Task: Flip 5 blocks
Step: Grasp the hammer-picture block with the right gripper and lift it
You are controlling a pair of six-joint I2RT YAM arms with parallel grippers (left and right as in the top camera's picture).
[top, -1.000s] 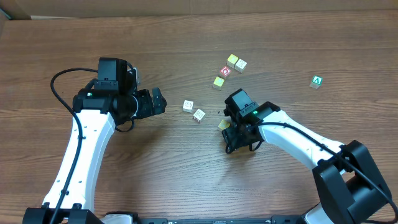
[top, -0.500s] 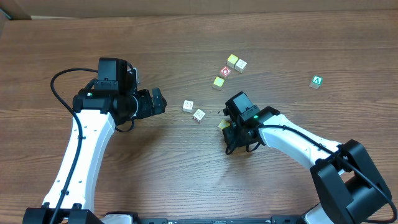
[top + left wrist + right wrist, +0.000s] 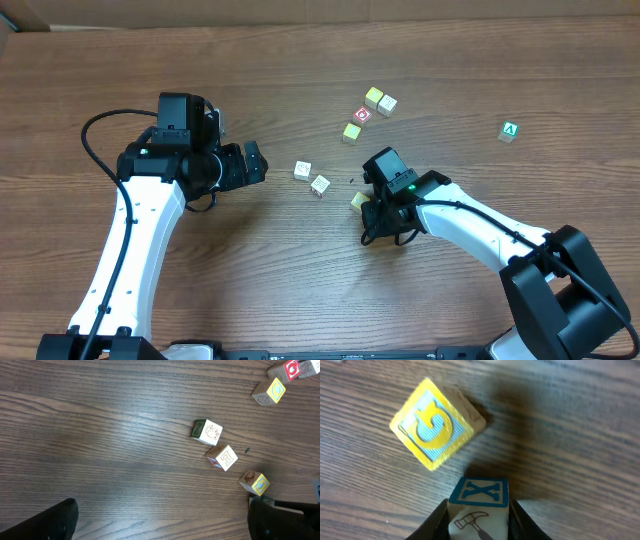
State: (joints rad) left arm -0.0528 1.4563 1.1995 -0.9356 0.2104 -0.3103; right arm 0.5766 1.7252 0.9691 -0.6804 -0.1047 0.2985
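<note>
Overhead: shows the left pincer point(image 3: 255, 162) spread wide and holding nothing, poised over the wooden surface point(image 3: 300, 60), apart from every cube. Finds 2 pale blocks point(image 3: 302, 170) just beside each other between the 2 arms. Places the yellow G block point(image 3: 358, 200) right at the right pincer point(image 3: 372, 212); cannot tell that grip from up here, hidden under the arm's own body. Further back, groups 4 cubes close together: a red-ringed cube point(image 3: 363, 115) among 3 pale-yellow blocks point(image 3: 352, 132). Sets a green-marked cube point(image 3: 510, 130) alone, well off to the right.

Left wrist: looks past 2 dark fingers point(image 3: 57, 522) standing far apart at the bottom corners, nothing between them. Shows the 2 pale blocks corner to corner, 1 with a green side, and the yellow G block near them at the lower right, beside the dark tip of the other arm.

Right wrist: catches the X block point(image 3: 479, 491), blue X on the far face and a hammer picture on the near one, clamped in the right pincer with a finger pressed to each side. Leaves the yellow G block flat on the surface just beyond, turned at an angle, near the X block but not touching.
</note>
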